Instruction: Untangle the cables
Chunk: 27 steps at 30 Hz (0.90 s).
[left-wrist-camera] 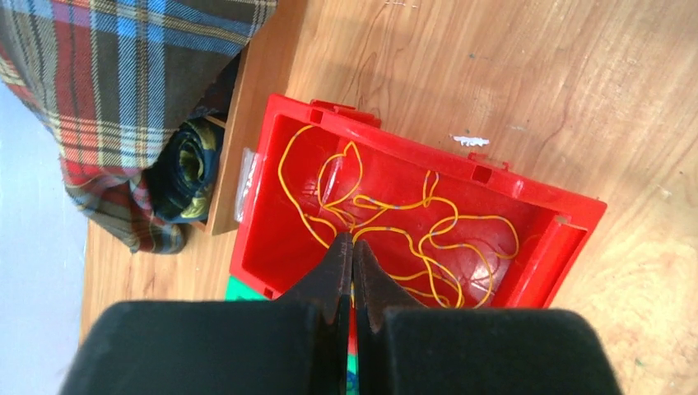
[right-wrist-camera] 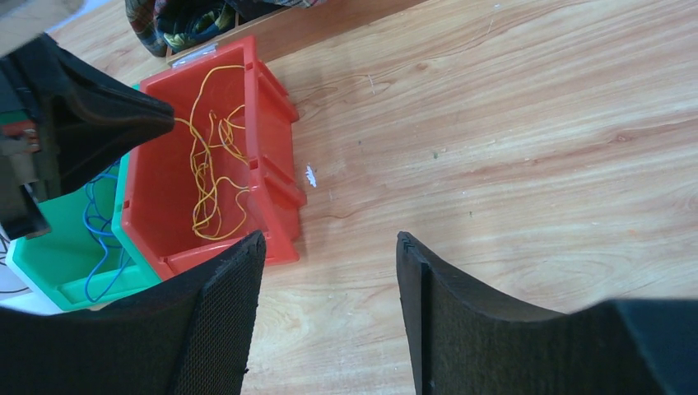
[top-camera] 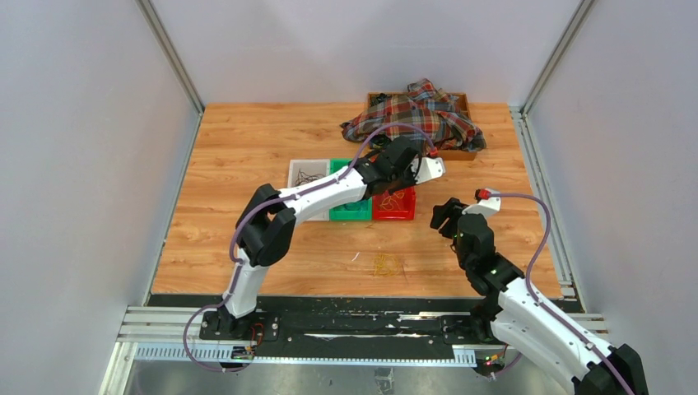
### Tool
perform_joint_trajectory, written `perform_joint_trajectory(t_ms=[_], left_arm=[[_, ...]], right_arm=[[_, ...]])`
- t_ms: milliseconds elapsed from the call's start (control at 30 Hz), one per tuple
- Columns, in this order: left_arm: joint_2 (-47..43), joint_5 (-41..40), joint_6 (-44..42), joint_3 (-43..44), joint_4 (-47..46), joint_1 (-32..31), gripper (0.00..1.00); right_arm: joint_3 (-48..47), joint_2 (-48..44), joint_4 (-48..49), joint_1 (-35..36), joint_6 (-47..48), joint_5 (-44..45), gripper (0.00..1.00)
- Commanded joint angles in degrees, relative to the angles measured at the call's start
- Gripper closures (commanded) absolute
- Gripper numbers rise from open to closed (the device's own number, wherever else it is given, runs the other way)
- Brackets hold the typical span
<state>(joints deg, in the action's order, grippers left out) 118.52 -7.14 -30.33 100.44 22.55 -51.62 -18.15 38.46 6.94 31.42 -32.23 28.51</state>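
Note:
Yellow-orange cables (left-wrist-camera: 428, 234) lie in loops in the red bin (left-wrist-camera: 543, 239). My left gripper (left-wrist-camera: 352, 243) is over this bin with its jaws shut on a strand of yellow-orange cable; in the top view it is at the bin's far side (top-camera: 401, 183). The right wrist view shows the strand running from its fingertip (right-wrist-camera: 160, 119) down into the bin. A blue cable (right-wrist-camera: 99, 239) lies in the green bin (right-wrist-camera: 58, 263). Dark cables (top-camera: 309, 175) lie in the white bin. Another yellow cable (top-camera: 386, 263) lies loose on the table. My right gripper (right-wrist-camera: 329, 239) is open and empty above bare wood, right of the red bin.
A plaid cloth (top-camera: 416, 115) is heaped over a wooden tray (top-camera: 463, 103) at the back of the table, just behind the bins. The three bins stand side by side. Grey walls enclose the table on the left, right and back.

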Motion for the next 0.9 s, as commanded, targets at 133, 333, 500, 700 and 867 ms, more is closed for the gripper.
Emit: perform_joint_trajectory(t_ms=[133, 333, 500, 700, 867], left_arm=[[4.27, -0.2, -2.11, 2.75, -8.82, 0.35, 1.0], [7.23, 1.35, -1.23, 2.46, -9.41, 2.45, 0.99], [7.92, 3.03, -0.73, 0.04, -10.14, 2.83, 0.99], [9.37, 2.93, -0.58, 1.55, -7.44, 3.22, 1.0], [7.58, 6.31, 1.84, 7.01, 1.02, 4.0, 0.76]], right_arm=[[0.97, -0.4, -0.72, -1.57, -0.71, -0.11, 0.41], [0.97, -0.92, -0.97, -2.06, -0.48, -0.69, 0.41], [1.05, -0.93, -1.18, -2.18, -0.79, -1.34, 0.42], [0.96, -1.14, -1.28, -2.15, -0.99, -3.34, 0.43], [0.58, -1.47, -0.81, -2.16, -0.34, -5.38, 0.43]])
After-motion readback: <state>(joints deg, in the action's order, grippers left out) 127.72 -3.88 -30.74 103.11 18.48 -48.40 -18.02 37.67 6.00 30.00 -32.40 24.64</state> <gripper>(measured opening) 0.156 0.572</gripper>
